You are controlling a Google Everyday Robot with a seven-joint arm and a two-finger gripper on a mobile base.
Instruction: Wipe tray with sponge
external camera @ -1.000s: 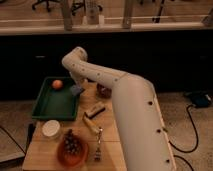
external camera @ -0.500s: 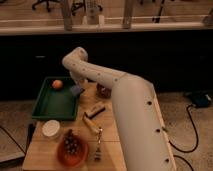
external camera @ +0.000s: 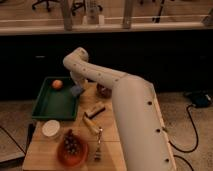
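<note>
The dark green tray (external camera: 52, 106) lies at the back left of the wooden table, with an orange fruit (external camera: 57, 84) in its far corner. The blue-grey sponge (external camera: 76, 91) is at the tray's right rim, near the far end. My gripper (external camera: 76, 87) comes down from the white arm right onto the sponge and is shut on it. The fingers are mostly hidden by the wrist and the sponge.
A tan-and-black block (external camera: 95, 109) and a banana (external camera: 90, 124) lie right of the tray. A white cup (external camera: 51, 128), an orange bowl with dark fruit (external camera: 71, 149) and a fork (external camera: 98, 145) sit at the front. A dark bowl (external camera: 104, 91) is behind the arm.
</note>
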